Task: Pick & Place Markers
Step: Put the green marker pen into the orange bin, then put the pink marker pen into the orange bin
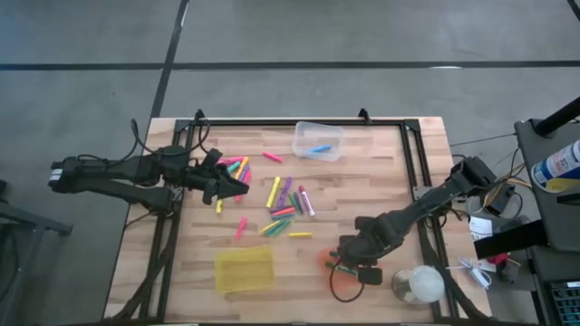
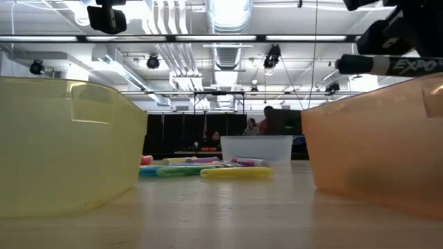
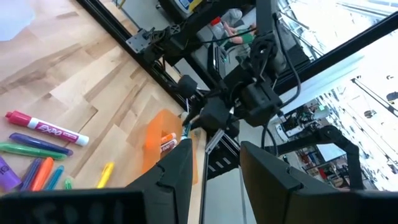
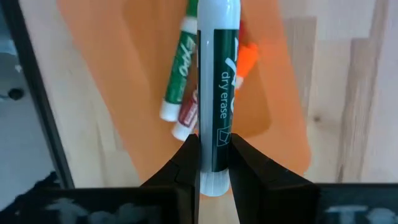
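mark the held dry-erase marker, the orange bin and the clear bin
Dry-erase marker [image 4: 217,93]: right wrist view, on its dark label.
Orange bin [image 2: 377,149]: low view, on its near wall.
Clear bin [image 1: 302,145]: high view, on its left rim.

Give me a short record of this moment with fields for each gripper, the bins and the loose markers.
right gripper: shut on a white-barrelled dry erase marker, above the translucent orange plastic bin
orange bin contents: a green-labelled marker and a red-labelled one
left gripper: open, empty, over the table's left side
clear plastic bin: one blue marker
yellow plastic bin: looks empty
loose markers: scattered mid-table
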